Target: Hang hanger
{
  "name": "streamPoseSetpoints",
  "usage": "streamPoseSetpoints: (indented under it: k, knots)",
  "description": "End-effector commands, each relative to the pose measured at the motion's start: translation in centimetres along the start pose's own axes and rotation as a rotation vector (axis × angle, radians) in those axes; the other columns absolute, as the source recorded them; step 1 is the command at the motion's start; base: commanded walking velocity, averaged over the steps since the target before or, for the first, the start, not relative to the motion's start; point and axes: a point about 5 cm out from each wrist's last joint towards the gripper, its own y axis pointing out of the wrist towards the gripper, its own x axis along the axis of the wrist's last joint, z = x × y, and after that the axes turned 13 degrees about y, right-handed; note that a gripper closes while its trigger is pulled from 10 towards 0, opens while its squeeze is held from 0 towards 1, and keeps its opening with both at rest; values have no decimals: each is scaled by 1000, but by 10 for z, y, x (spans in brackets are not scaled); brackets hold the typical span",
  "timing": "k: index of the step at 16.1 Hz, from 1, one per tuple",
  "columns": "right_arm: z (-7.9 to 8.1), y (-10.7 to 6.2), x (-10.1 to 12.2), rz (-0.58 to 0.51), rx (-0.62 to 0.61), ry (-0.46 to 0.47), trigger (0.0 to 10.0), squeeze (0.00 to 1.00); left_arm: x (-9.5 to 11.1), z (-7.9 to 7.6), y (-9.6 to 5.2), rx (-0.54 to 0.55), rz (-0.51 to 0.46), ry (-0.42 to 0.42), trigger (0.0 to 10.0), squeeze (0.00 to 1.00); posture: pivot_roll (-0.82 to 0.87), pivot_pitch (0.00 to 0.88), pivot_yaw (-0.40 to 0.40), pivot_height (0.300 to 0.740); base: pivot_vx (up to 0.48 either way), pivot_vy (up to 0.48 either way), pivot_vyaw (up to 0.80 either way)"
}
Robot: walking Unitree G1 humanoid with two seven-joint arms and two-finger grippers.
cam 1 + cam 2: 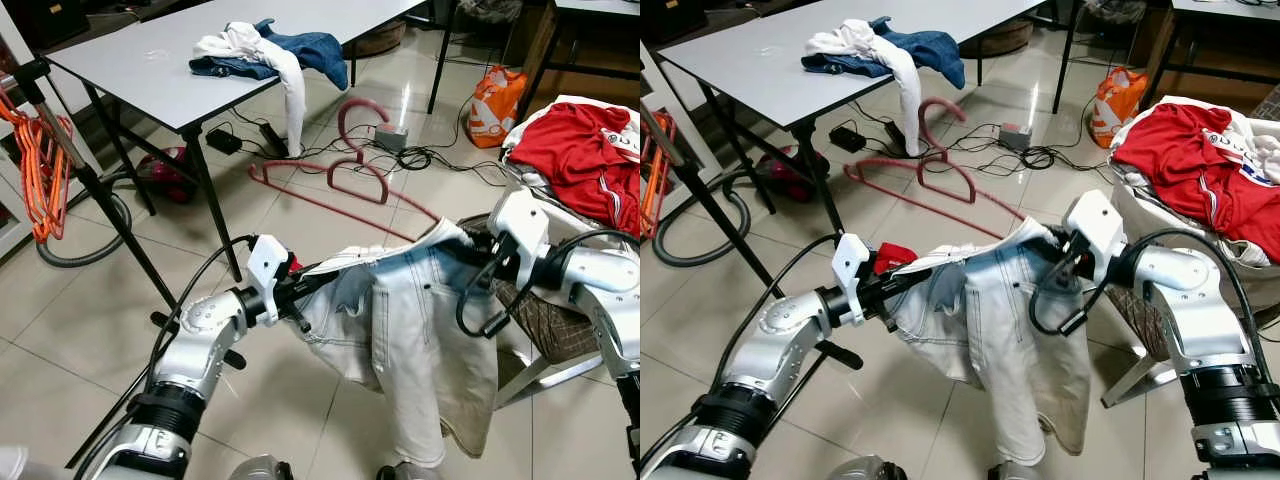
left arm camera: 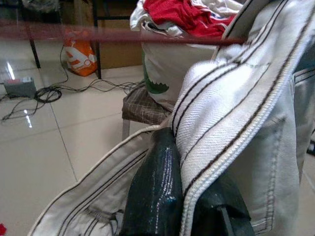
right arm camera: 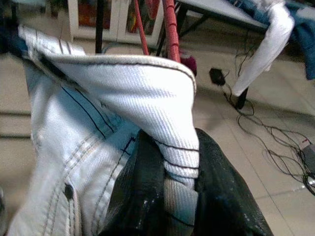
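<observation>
Hanger [image 1: 345, 170], red, is carried in the air, its hook at twelve o'clock and its bar running in open view beyond the pale denim jeans [image 1: 410, 330] stretched between the two hands. From the left: the left hand [image 1: 312, 285] is pinched shut on the waistband at nine o'clock; the right hand [image 1: 478, 262] clamps the fold at three o'clock. To do this well I judge both grips should stay firm and level so the jeans do not slide off. The black rack [image 1: 60, 140] with orange hangers [image 1: 35, 165] stands at ten o'clock, the desk [image 1: 150, 70] at eleven. Cables [image 1: 420, 158] lie at twelve, a laundry basket [image 1: 1160, 225] at three; open floor [image 1: 70, 310] lies leftward.
</observation>
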Motion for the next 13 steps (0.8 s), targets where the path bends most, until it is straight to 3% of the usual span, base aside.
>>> streamPoseSetpoints:
  k: [1, 6, 13]
  knots:
    - [-8, -11, 2, 20, -43, -42, 0, 0, 11, 11, -6, 18, -11, 73, 0, 0, -141, 0, 79, 740, 0, 0, 0]
    - [-15, -21, -15, 168, -45, -148, 0, 0, 13, 16, -15, -31, 46, 165, 0, 0, -139, 0, 81, 740, 0, 0, 0]
    - [-20, -31, -23, 259, -30, -237, 0, 0, 10, 21, -23, -72, 129, 246, 0, 0, -142, 0, 83, 740, 0, 0, 0]
